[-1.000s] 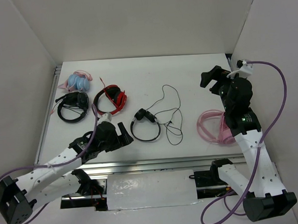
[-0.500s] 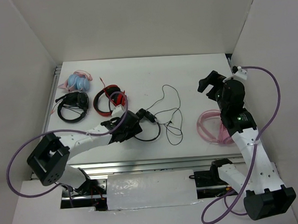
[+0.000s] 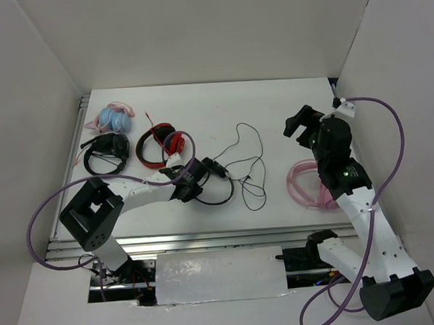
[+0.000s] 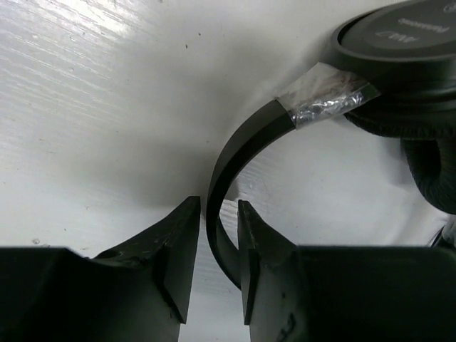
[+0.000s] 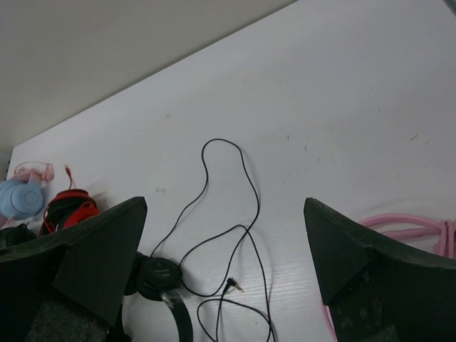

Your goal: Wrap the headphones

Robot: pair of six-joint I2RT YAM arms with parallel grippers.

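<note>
The small black headphones (image 3: 220,199) lie at the middle of the table, and their thin cable (image 3: 250,164) trails in loops to the right. My left gripper (image 3: 191,189) is down at the left side of the headband. In the left wrist view its jaws have narrowed onto the headband (image 4: 239,146): the right finger touches it and only a sliver of gap shows on the left. One earcup (image 4: 406,43) sits at the top right. My right gripper (image 3: 302,121) hovers wide open above the table's right side and holds nothing. Beneath it I see the cable (image 5: 246,185) and an earcup (image 5: 157,278).
Red-and-black headphones (image 3: 161,143), a bulkier black headset (image 3: 106,154) and a light blue and pink pair (image 3: 114,117) lie at the back left. A pink coiled item (image 3: 309,183) rests under my right arm. White walls close in the table on three sides.
My left arm reached right to the headphones and its jaws went from wide open to narrow around the headband. The right gripper shifted slightly left and stayed open.
</note>
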